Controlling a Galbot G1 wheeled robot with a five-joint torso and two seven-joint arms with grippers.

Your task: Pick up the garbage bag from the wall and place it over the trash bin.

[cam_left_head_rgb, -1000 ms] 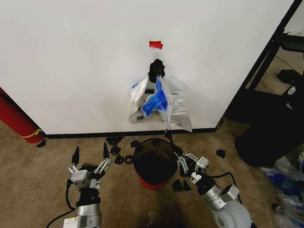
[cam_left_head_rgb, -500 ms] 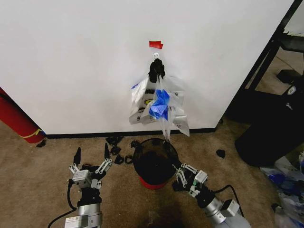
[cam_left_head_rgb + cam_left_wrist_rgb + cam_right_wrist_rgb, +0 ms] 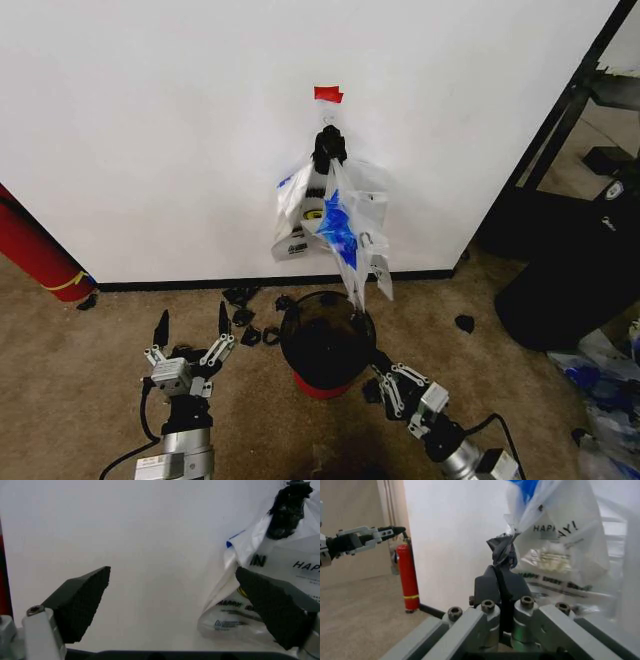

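Observation:
The garbage bag (image 3: 345, 225), see-through with blue patches, hangs from the hook (image 3: 328, 118) on the white wall (image 3: 150, 130) under a strip of red tape (image 3: 328, 94). Its lower end is drawn into a thin tail reaching the far rim of the black trash bin (image 3: 288, 335). My right gripper (image 3: 366, 335) is low beside the bin's right side. In the right wrist view it (image 3: 502, 575) is shut on a twisted strand of the garbage bag (image 3: 501, 551). My left gripper (image 3: 191, 322) (image 3: 172, 577) stands open left of the bin, holding nothing.
A white printed bag (image 3: 298, 215) (image 3: 280, 573) hangs on the same hook behind the garbage bag. Black scraps (image 3: 250, 322) litter the carpet by the baseboard. A red cylinder (image 3: 35, 255) leans at the left. A black stand and dark bag (image 3: 570, 270) sit to the right.
My right gripper has drawn back and down, away from the wall. The garbage bag's lower end has stretched longer and narrower, and its blue patch has shifted. The left arm has stayed put.

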